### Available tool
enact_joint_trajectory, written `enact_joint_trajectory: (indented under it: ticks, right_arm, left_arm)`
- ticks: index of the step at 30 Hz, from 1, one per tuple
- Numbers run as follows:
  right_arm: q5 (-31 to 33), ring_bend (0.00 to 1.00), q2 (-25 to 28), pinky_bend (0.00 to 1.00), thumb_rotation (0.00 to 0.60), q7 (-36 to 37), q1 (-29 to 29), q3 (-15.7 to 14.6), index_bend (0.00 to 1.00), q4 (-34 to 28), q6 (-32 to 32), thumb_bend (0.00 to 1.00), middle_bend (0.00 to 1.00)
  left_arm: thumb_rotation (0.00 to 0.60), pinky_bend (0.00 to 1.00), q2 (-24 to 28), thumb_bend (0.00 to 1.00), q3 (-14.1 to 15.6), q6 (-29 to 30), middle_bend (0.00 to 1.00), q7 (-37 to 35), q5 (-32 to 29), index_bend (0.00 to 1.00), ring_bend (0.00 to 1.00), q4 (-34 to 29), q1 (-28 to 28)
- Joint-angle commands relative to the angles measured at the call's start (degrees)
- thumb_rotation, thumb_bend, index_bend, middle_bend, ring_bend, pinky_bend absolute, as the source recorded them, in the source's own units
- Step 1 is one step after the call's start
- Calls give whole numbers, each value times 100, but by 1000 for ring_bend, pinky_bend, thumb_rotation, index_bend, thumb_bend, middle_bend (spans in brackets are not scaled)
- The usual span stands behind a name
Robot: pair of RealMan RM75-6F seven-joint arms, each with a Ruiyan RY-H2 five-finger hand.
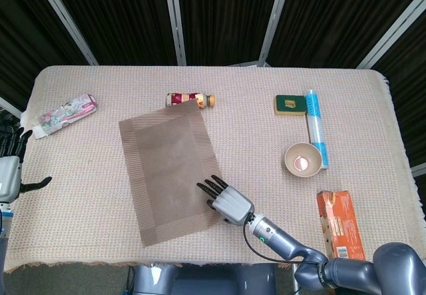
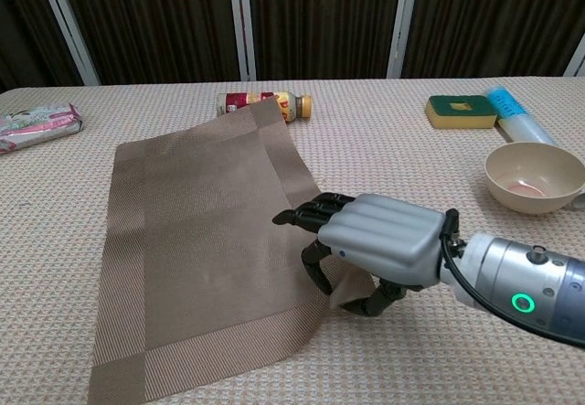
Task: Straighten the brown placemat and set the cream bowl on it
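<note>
The brown placemat [image 1: 169, 169] lies askew on the cloth-covered table [image 1: 373, 108], its long sides running at a slant, with its far corner lapping against a small bottle [image 1: 191, 98] lying on its side. The right hand [image 2: 377, 245] sits at the placemat's near right corner, fingers [image 2: 302, 215] curled over the top surface and thumb tucked beneath, so the corner is pinched and lifted clear of the table, visibly folded up in the chest view. The cream bowl [image 1: 303, 159] stands upright, well to the right of the placemat, just beside a blue-and-white tube [image 1: 315, 125]. A green sponge [image 1: 289, 104] lies beyond the bowl, touching the tube's far end. An orange box [image 1: 340, 223] lies near the right front edge. A floral packet [image 1: 65, 114] lies at the far left. The left hand [image 1: 8, 168] rests off the table's left edge, holding nothing; its fingers cannot be judged further.
</note>
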Motion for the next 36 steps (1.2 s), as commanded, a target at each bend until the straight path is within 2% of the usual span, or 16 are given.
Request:
enact_joint_trajectory:
  ticks: [1, 7, 11, 16, 22, 29, 36]
  right_arm:
    - [-62, 0, -56, 0, 600, 93, -16, -69, 631, 73, 68, 417, 20]
    - [-246, 0, -66, 0, 600, 299, -40, -185, 639, 95, 264, 418, 35]
    - [-490, 0, 184, 0, 600, 426, -102, -398, 640, -105, 464, 418, 38]
    - [-1045, 0, 919, 0, 600, 414, -218, -832, 641, -471, 902, 418, 48]
    - [-1639, 0, 2005, 0, 600, 52, -321, -1144, 642, -470, 1484, 418, 57]
    - [-1945, 0, 2596, 0, 600, -511, -62, -921, 643, 91, 1534, 419, 91]
    - [-1988, 0, 2531, 0, 600, -758, 375, -505, 643, 846, 1313, 417, 95]
  left_arm:
    - [600, 0, 4, 0, -1, -2, 0, -9, -1, 0, 0, -5, 2]
    - [600, 0, 17, 0, -1, -24, 0, -46, -7, 0, 0, -11, 5]
    - [600, 0, 38, 0, 6, -28, 0, -85, 9, 0, 0, -24, 15]
    - [600, 0, 70, 0, 35, -19, 0, -135, 72, 0, 0, -71, 35]
    - [600, 0, 91, 0, 103, 23, 0, -137, 191, 0, 0, -157, 70]
    - [600, 0, 79, 0, 125, 4, 0, -101, 192, 0, 0, -154, 72]
    - [600, 0, 59, 0, 105, -47, 0, -77, 90, 0, 0, -77, 65]
